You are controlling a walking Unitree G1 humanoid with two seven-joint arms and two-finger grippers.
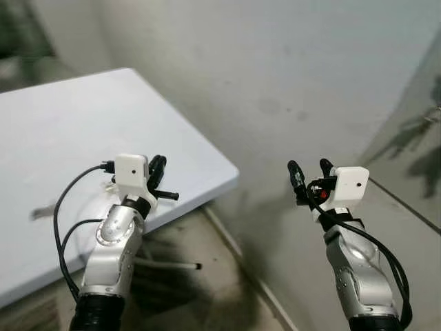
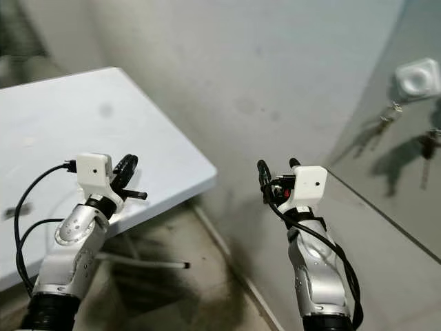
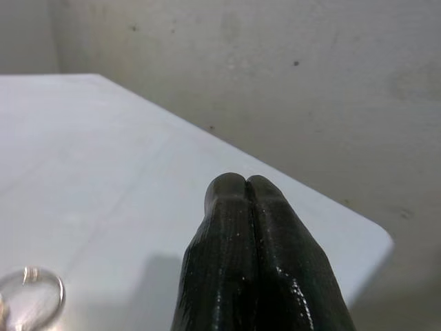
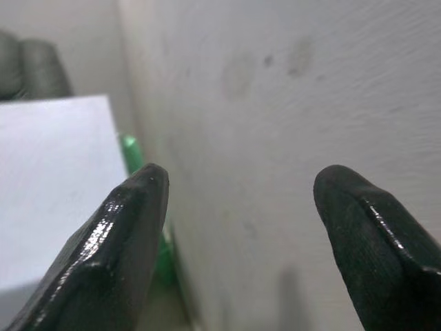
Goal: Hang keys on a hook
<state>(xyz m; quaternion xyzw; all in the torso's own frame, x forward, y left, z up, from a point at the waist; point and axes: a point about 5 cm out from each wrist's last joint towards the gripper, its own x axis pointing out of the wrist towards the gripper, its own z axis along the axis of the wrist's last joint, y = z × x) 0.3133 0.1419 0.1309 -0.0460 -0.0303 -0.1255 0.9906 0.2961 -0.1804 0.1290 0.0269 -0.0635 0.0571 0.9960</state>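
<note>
Two end effectors up: left end effector [image 3: 247,189] clenched over the white bench [image 1: 83,138], right end effector [image 4: 241,207] released facing the wall. Key ring [image 3: 31,296] lies on the bench at 8 o'clock of the left fingertips; white hook [image 2: 417,77] with keys [image 2: 391,112] sits on the wall at 2 o'clock.

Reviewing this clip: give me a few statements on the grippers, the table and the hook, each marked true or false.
1. The left gripper has its jaws pressed together. True.
2. The right gripper is shut on the keys. False: its jaws stand apart with nothing between them.
3. The white hook is mounted on the wall to the robot's right. True.
4. A metal ring lies on the white table near the left gripper. True.
5. The right gripper is over the table. False: it is beside the wall, past the table's corner.
</note>
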